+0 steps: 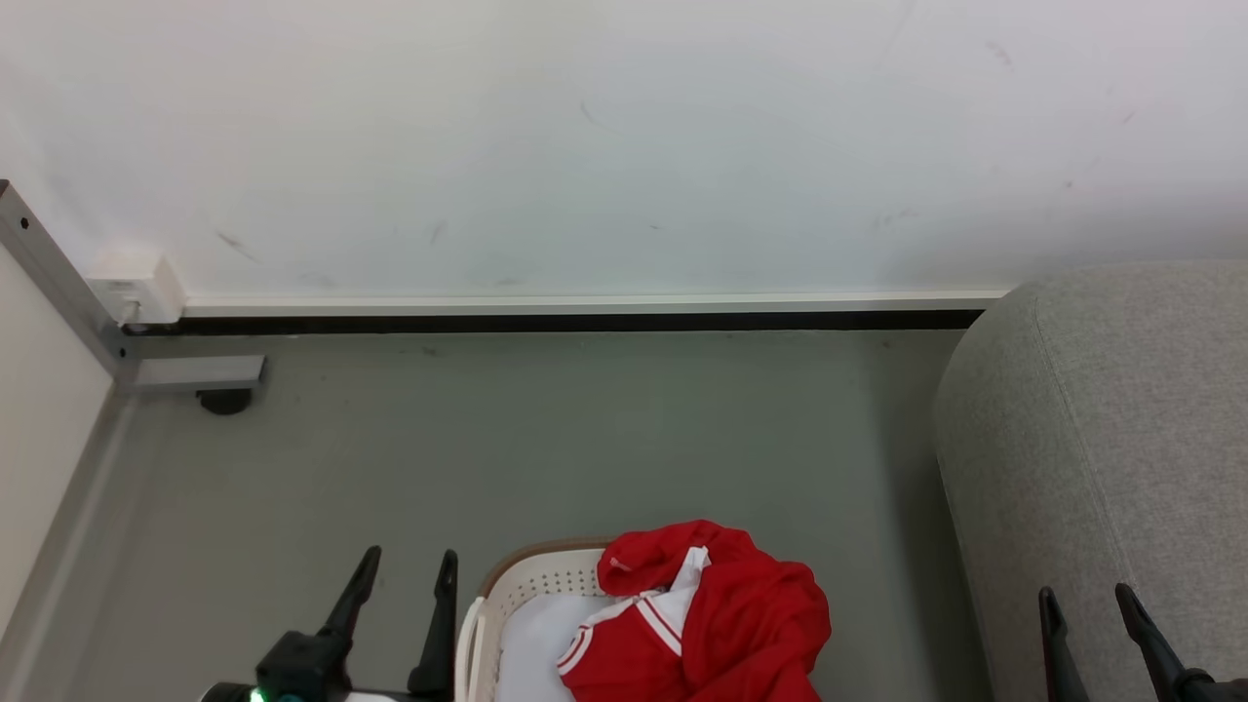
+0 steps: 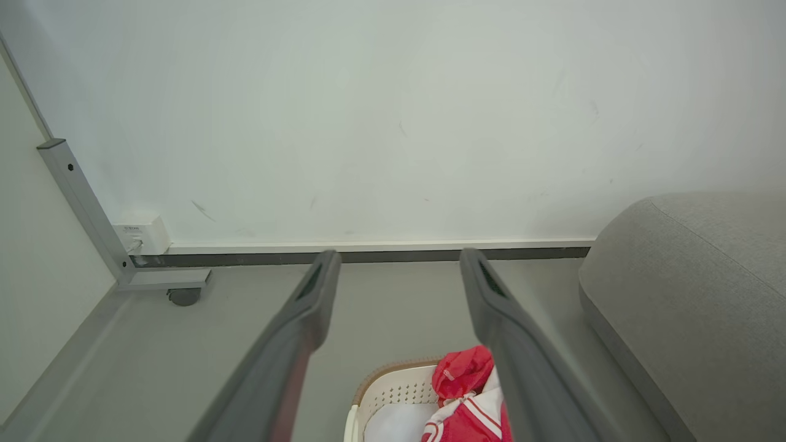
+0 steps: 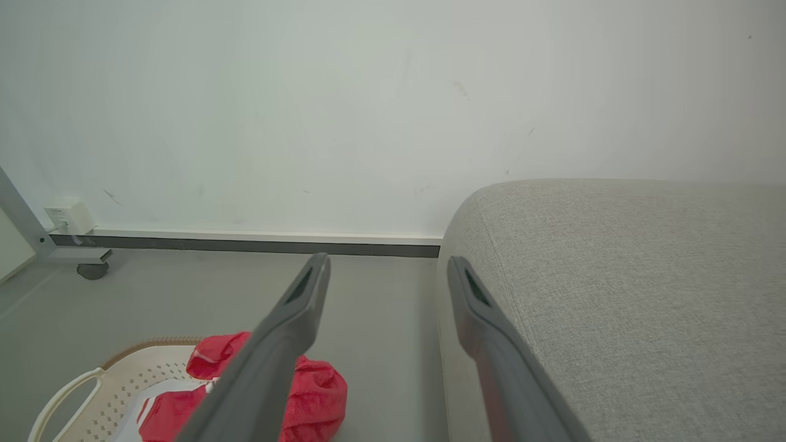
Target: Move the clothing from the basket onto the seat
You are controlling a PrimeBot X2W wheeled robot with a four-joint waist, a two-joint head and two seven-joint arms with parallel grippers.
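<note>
Bright red clothing (image 1: 721, 624) with white trim is heaped in the cream-white basket (image 1: 531, 585) and spills over its right rim, at the bottom centre of the head view. The clothing (image 2: 463, 387) and basket (image 2: 393, 390) show again low in the left wrist view, and the clothing (image 3: 313, 396) and basket (image 3: 110, 383) at the right wrist view's lower left. The light grey seat (image 1: 1111, 448) fills the right side. My left gripper (image 1: 405, 570) hangs open just left of the basket, nothing between its fingers. Over the seat's near left edge, my right gripper (image 1: 1087, 604) stands open and empty.
Grey floor (image 1: 546, 439) stretches from the basket to a white wall with a dark skirting strip (image 1: 565, 320). A metal frame leg with a caster (image 1: 226, 398) and a white wall box (image 1: 136, 288) occupy the far left corner.
</note>
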